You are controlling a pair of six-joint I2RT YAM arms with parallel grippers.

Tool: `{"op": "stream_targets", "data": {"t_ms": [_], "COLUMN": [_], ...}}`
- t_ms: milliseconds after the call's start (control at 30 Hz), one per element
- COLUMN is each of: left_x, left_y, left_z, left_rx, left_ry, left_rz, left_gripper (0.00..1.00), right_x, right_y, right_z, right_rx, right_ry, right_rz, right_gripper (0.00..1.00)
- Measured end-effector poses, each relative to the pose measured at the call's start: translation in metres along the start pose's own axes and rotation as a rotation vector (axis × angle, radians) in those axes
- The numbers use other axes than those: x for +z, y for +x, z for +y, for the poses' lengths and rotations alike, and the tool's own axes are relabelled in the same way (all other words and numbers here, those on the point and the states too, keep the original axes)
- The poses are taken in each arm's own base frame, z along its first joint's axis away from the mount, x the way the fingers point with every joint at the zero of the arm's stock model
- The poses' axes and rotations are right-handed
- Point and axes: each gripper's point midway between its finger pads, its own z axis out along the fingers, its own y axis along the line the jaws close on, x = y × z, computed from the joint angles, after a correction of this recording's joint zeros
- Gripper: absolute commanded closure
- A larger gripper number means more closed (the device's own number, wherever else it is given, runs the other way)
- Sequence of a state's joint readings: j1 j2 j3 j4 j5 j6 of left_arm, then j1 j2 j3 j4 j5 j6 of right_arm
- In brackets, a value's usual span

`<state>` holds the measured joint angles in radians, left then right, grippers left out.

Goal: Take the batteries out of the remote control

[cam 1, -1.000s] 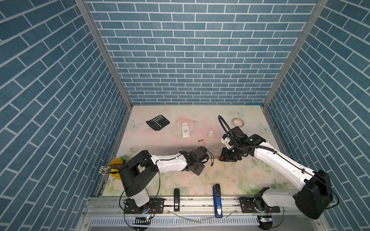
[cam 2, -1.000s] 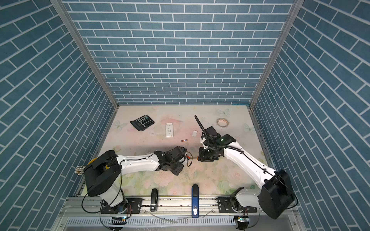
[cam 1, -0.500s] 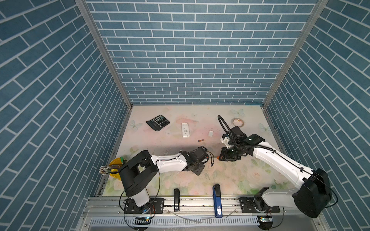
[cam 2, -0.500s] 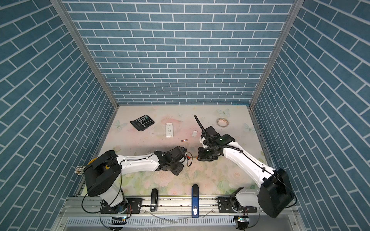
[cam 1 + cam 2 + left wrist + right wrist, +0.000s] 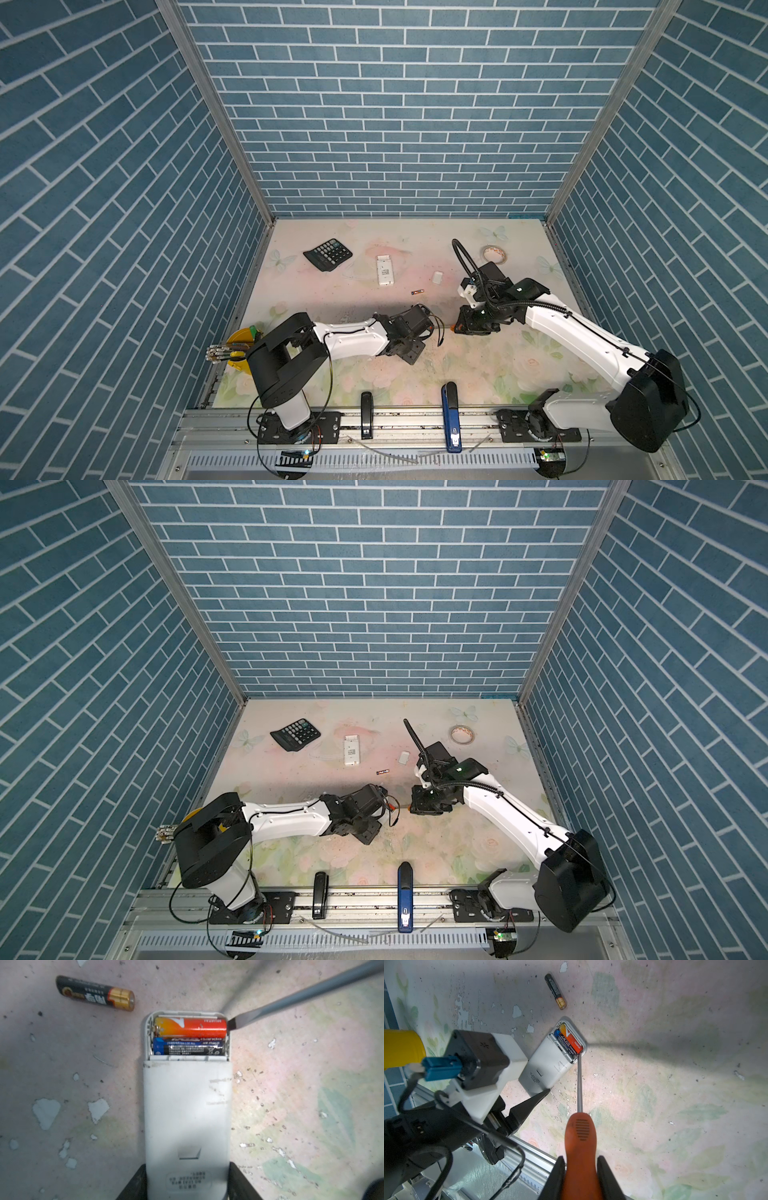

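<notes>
Orange battery [image 5: 191, 1027] and blue battery [image 5: 188, 1047] sit inside remote [image 5: 187, 1105].

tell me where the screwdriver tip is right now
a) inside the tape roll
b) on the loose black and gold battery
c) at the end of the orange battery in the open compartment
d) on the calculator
c: in the left wrist view the screwdriver tip sits at the end of the orange battery in the remote, clear of the loose battery.
</notes>
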<state>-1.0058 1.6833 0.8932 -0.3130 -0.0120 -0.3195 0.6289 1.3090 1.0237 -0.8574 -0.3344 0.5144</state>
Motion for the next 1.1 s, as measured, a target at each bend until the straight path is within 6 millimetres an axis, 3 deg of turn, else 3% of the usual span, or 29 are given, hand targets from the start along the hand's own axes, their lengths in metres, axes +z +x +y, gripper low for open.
{"op": "stream_targets", "data": {"t_ms": [1100], "left_x": [0.0001], "left_y": [0.0], "left_z": [-0.0002], "left_rx": [-0.003], "left_ry": [-0.002], "left_rz": [-0.002], "left_gripper": [0.68], "right_x": [0.0027], "right_y": [-0.0005], "right_z": [-0.0034], "right_rx": [-0.002], "right_ry": [-0.007], "right_rz": [0.018], "right_gripper": [1.0]}}
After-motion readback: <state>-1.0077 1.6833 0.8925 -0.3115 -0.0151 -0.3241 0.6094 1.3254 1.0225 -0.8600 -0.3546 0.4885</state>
